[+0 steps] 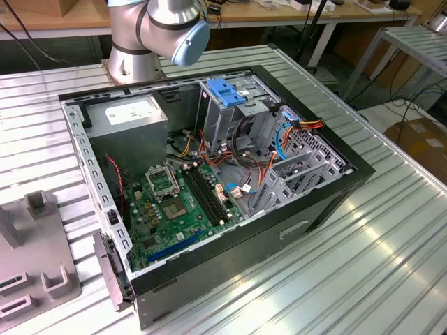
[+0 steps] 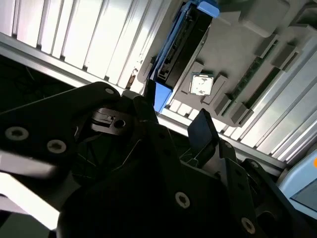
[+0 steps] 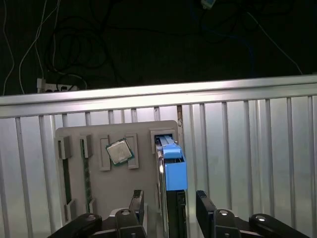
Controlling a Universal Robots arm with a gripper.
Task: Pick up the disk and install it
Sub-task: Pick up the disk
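Two fingers [image 3: 205, 212]: dark pads of the gripper [image 3: 171, 212], spread apart in the first wrist view, one on each side of the disk [image 3: 173, 171] and touching neither face (a gap shows on both sides).
Disk: stands on edge in a slot of the grey holder [image 3: 143, 130], its bright blue rail end toward the camera and its body running in between the fingers.
Holder: a flat grey fixture lying on the desk [image 3: 247, 148]. A square processor chip [image 3: 119, 151] sits in a pocket just beside the disk's slot, with memory sticks [image 3: 65, 178] in slots beyond that.
Desk: ribbed aluminium, carrying the holder and the computer case [image 1: 328, 202].
Computer case: open in the exterior view, motherboard [image 1: 178, 209] exposed, close beside the holder and toward the exterior view's right.
Drive cage [image 1: 234, 118]: tall bare metal at the far side of the case, topped by a wide blue latch [image 1: 225, 91], near the base of the arm [image 1: 157, 28]. It is probably where the disk belongs.
Step in hand: the pick, by my reading. The gripper is lined up astride the disk but grips nothing, and nothing is installed.
Next move calls for: closing squarely on the two flat faces, deep enough for a firm hold, and a pull straight along the slot so the rails do not bind.
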